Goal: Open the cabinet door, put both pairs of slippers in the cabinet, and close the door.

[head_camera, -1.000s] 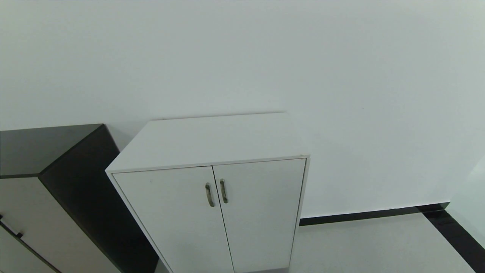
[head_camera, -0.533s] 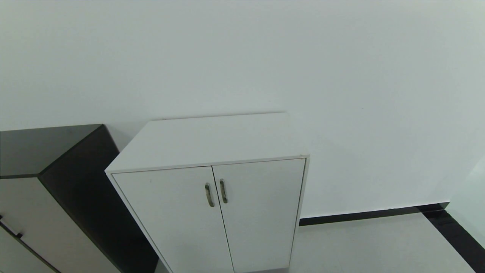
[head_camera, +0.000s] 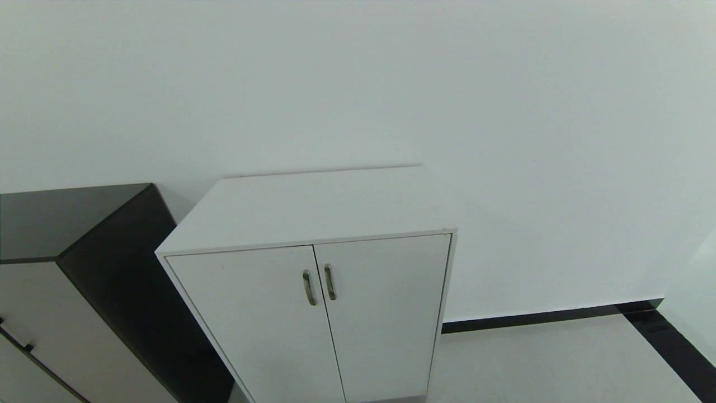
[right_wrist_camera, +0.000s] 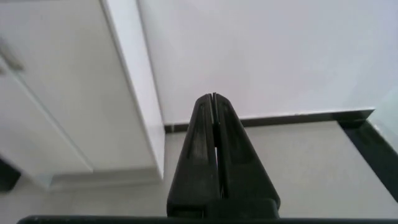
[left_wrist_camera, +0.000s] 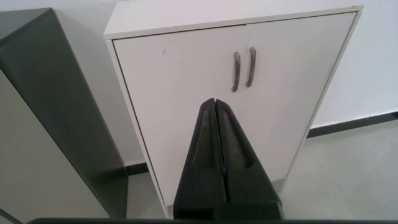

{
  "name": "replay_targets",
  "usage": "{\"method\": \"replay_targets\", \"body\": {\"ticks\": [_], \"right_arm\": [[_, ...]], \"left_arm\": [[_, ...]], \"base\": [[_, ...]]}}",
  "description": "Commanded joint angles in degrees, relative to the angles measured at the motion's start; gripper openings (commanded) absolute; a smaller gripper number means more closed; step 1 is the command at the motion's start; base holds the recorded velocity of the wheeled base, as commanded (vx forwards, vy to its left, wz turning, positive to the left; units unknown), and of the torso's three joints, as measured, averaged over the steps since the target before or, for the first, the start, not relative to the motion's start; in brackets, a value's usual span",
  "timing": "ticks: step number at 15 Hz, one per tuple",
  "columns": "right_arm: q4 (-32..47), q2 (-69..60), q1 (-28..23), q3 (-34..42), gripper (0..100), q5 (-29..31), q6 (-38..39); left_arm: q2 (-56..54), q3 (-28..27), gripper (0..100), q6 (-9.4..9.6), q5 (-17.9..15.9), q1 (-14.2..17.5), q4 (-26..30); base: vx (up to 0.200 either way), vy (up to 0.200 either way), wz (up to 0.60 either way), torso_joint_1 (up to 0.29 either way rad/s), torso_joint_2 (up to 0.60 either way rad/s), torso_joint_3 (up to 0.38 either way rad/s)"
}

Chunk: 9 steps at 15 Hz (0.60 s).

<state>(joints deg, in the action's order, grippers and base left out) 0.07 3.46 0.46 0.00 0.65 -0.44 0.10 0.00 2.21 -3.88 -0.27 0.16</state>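
The white cabinet (head_camera: 313,207) stood upright and shut, handles (head_camera: 319,286) vertical. A dark cabinet (head_camera: 112,263) flanked its left edge; floor (head_camera: 559,358) ran along its right. The left gripper (left_wrist_camera: 215,103) and right gripper (right_wrist_camera: 213,98) were pressed closed, holding nothing.

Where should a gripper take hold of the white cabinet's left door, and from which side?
Grip the left door handle at its middle, from the front, closing across it sideways: it is an upright bar standing off the shut door.
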Motion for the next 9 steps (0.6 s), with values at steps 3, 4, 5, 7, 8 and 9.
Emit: {"method": "replay_targets", "body": {"ticks": [3,4,5,7,8,9], "right_arm": [[-0.07,-3.37,-0.73,0.00,0,-0.03,0.26],[-0.07,-3.37,-0.73,0.00,0,-0.03,0.26],[-0.07,-3.46,-0.73,0.00,0,-0.12,0.35],[-0.07,-3.46,-0.73,0.00,0,-0.12,0.35],[-0.07,-3.46,-0.73,0.00,0,-0.12,0.35],[-0.07,-3.46,-0.73,0.00,0,-0.12,0.44]], "left_arm": [[0.08,0.00,0,0.08,0.01,0.00,0.02],[0.08,0.00,0,0.08,0.01,0.00,0.02],[0.08,0.00,0,-0.01,0.01,0.00,0.02],[0.08,0.00,0,-0.01,0.01,0.00,0.02],[0.08,0.00,0,-0.01,0.01,0.00,0.02],[0.08,0.00,0,-0.01,0.01,0.00,0.02]], "base": [[0.000,0.000,0.00,0.000,0.00,0.000],[0.000,0.000,0.00,0.000,0.00,0.000],[0.000,0.000,0.00,0.000,0.00,0.000],[0.000,0.000,0.00,0.000,0.00,0.000],[0.000,0.000,0.00,0.000,0.00,0.000],[0.000,0.000,0.00,0.000,0.00,0.000]]}}
